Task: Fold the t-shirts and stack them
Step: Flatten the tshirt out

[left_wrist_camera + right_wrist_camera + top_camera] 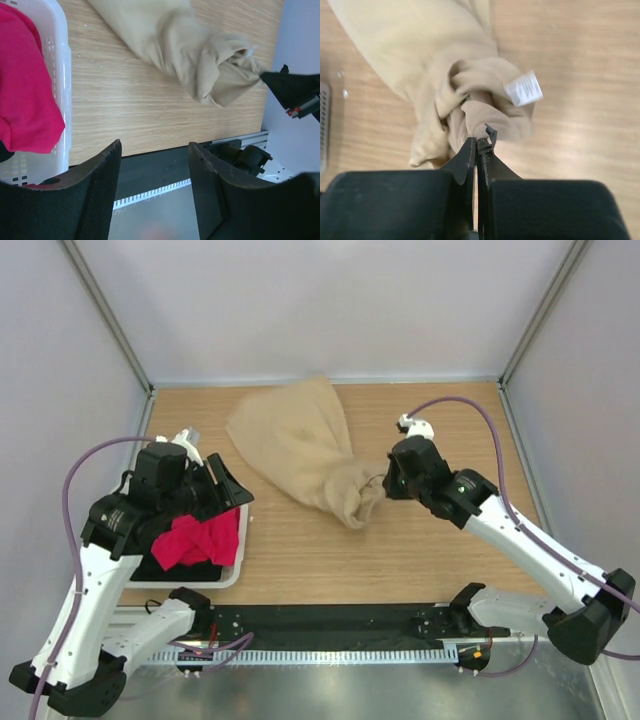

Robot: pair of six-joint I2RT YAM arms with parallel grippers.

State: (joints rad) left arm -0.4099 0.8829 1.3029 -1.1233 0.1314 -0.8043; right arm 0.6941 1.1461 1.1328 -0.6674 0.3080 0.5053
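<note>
The right gripper is clenched on a bunched fold of the tan shirt, whose white label shows. The rest of the shirt lies spread across the counter. The left gripper hangs released and empty beside the basket, which holds the red shirt.

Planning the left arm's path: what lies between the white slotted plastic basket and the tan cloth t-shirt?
Only bare wooden tabletop, in the left wrist view, separates the white plastic basket from the tan t-shirt.
</note>
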